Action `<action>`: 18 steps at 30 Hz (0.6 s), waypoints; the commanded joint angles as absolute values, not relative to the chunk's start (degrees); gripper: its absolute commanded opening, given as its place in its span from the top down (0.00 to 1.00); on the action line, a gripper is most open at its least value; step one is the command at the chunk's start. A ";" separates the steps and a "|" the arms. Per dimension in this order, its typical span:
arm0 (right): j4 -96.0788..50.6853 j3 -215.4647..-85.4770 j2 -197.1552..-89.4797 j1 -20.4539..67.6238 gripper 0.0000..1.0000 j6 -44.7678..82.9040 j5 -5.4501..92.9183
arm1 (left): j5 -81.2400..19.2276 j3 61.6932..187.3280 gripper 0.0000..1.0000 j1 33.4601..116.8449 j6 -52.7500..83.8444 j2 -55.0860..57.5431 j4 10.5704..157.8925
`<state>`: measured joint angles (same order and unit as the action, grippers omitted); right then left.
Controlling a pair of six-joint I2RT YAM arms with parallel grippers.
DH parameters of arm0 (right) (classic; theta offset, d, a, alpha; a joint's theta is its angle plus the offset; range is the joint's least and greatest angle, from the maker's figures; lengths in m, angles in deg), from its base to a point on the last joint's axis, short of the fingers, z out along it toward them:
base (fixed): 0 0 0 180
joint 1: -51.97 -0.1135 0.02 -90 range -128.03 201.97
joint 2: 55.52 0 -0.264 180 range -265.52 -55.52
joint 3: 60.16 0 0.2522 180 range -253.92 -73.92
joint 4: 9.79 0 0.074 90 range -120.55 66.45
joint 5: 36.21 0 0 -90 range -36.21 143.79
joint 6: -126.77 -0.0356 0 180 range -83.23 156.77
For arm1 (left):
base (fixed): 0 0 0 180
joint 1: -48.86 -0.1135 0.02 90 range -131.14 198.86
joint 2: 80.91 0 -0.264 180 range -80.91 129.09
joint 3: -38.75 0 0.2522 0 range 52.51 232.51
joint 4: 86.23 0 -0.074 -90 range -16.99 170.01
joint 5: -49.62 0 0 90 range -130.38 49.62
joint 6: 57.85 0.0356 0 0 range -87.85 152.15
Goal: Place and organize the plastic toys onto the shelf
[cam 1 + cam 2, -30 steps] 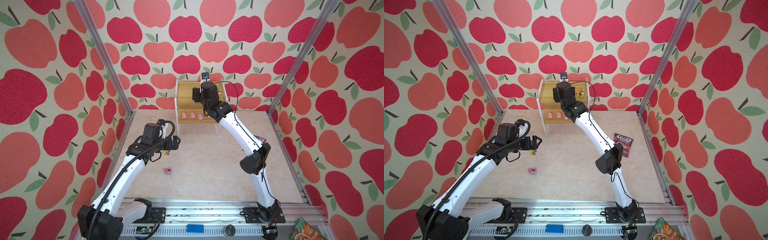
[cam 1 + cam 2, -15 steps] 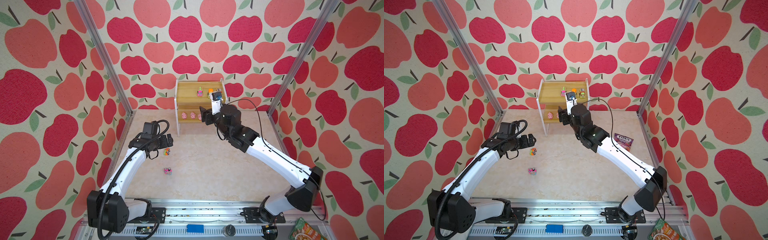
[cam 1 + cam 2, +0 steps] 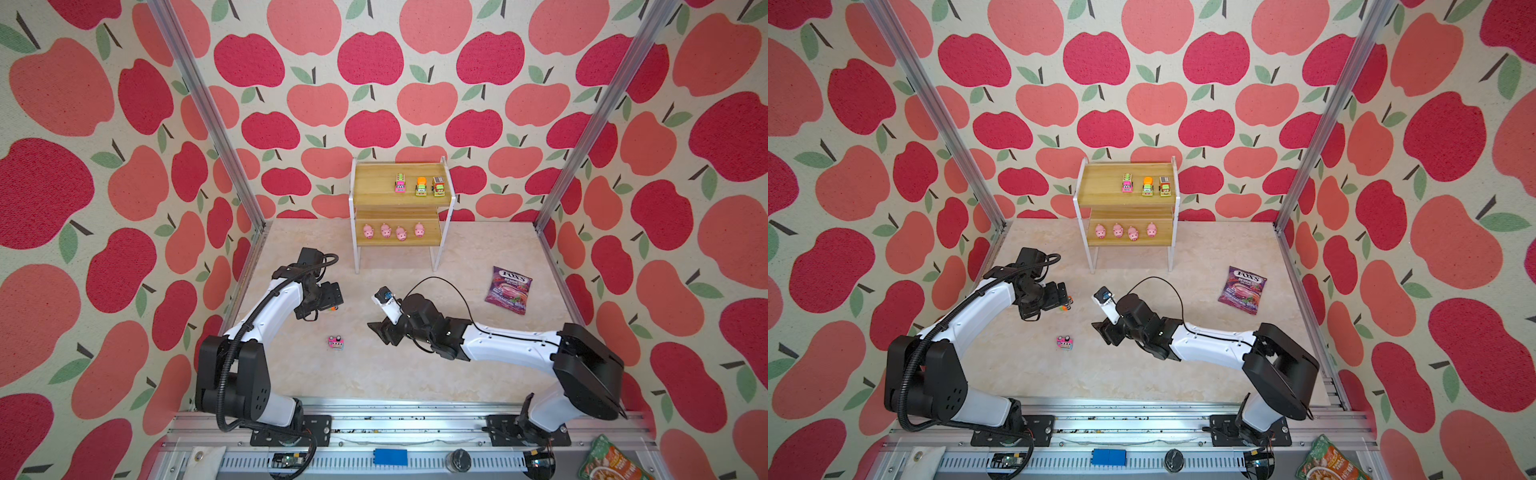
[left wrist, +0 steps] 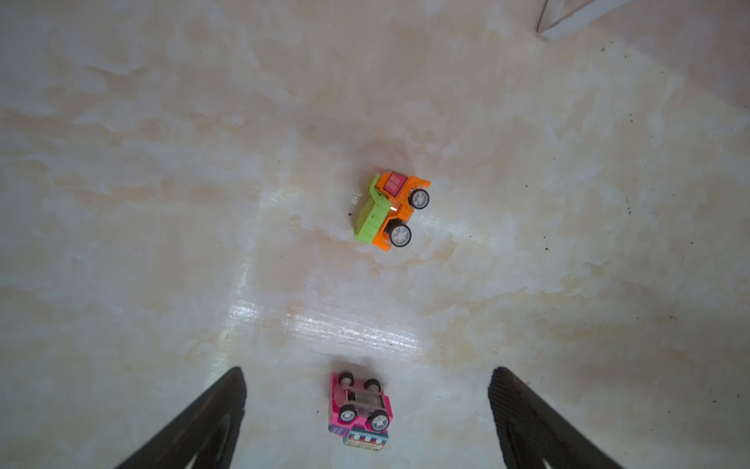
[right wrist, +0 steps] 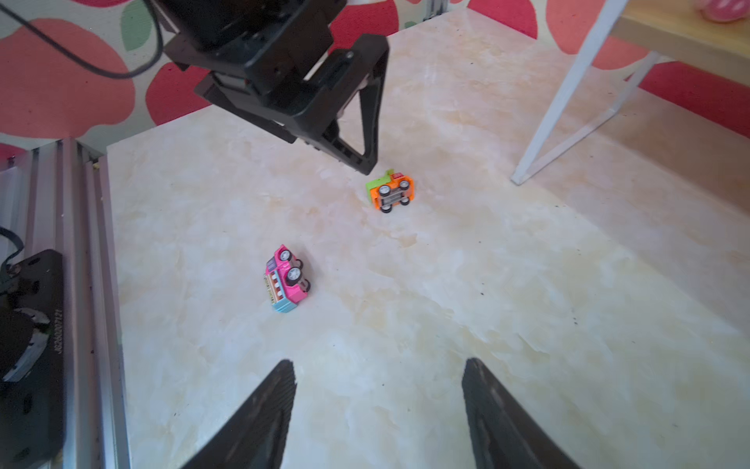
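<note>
Marbled tabletop (image 3: pixel 415 374): orange dump truck (image 4: pixel 389 211) and pink truck (image 4: pixel 359 410) lay tipped, off shelf (image 3: pixel 399 200). My left claw (image 4: pixel 368 370) hung wide above them for pickup; right claw (image 5: pixel 377 361) gaped empty.

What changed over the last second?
The right gripper pulled back from the shelf toward the pink truck, open and empty. The left gripper stayed open over the orange truck. Both trucks and the pigs did not move.

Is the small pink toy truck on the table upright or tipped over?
Tipped over: the small pink plastic truck lies on its side, underside exposed.
</note>
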<state>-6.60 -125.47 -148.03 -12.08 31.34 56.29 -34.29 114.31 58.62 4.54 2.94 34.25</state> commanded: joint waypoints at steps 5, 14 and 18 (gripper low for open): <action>8.80 -127.52 -160.63 -14.66 0.33 37.91 46.32 | -25.02 109.11 0.04 53.76 0.25 -0.52 32.36; 16.02 -132.54 -171.96 -15.78 0.29 39.81 43.93 | -21.41 110.29 0.04 50.11 2.42 1.97 34.92; 14.93 -134.59 -174.29 -16.59 0.27 42.24 46.17 | -20.19 111.00 0.05 49.93 2.74 3.15 36.04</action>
<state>12.92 -132.59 -172.96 -15.91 39.53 45.75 -22.16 109.48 50.23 1.83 2.02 35.02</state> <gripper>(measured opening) 0.727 0.955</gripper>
